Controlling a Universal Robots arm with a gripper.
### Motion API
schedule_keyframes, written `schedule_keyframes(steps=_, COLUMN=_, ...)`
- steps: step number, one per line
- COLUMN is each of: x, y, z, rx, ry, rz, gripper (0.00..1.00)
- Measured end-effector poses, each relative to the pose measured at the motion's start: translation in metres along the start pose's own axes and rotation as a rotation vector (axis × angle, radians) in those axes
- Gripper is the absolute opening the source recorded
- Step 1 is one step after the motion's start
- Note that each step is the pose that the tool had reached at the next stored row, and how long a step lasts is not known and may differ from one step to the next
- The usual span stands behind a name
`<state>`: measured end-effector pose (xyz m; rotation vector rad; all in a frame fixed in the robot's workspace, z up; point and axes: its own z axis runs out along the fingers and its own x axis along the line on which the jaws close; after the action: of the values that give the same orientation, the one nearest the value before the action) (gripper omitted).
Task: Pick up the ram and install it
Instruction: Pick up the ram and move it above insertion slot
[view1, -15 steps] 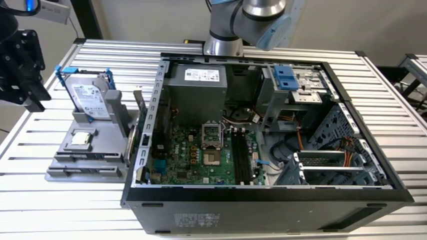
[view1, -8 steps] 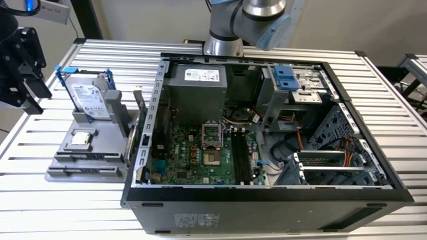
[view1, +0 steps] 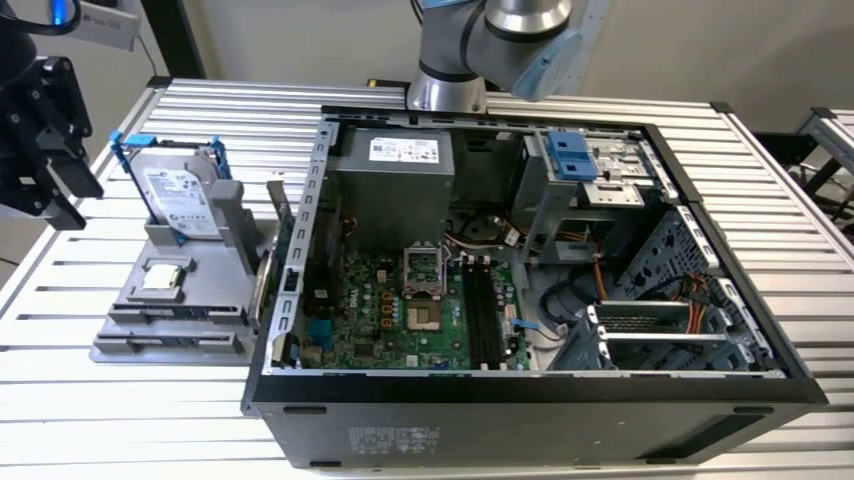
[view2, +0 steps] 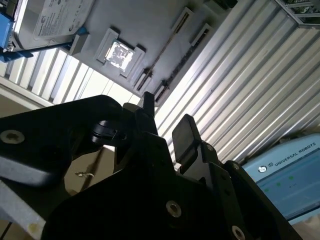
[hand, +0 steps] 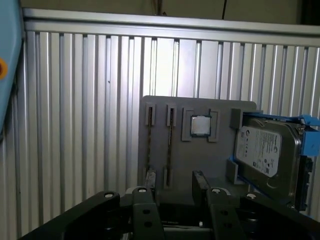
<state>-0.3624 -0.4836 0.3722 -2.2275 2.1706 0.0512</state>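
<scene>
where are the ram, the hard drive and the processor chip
ram (view1: 279, 215), exterior view, on its upright green board
hard drive (view1: 180, 195), exterior view, on its silver label face
processor chip (view1: 164, 277), exterior view, on its silver top

The Universal Robots arm (view1: 514, 30), grey with pale-blue joint caps, is being shown at the top of the exterior view, with its silver base (view1: 446, 92) being planted just below. The black gripper (view1: 51, 150) is being held aloft at the exterior view's far left. In both wrist views its two black fingers (view2: 186, 131) (hand: 200, 184) are being held apart, and nothing is being gripped between them.
</scene>
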Motion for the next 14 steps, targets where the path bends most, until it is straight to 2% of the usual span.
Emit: schedule_keyframes(steps=14, x=0.0009, y=0.0071, z=0.0225, rx=-0.0002, ry=-0.0001, rz=0.000, gripper=1.00)
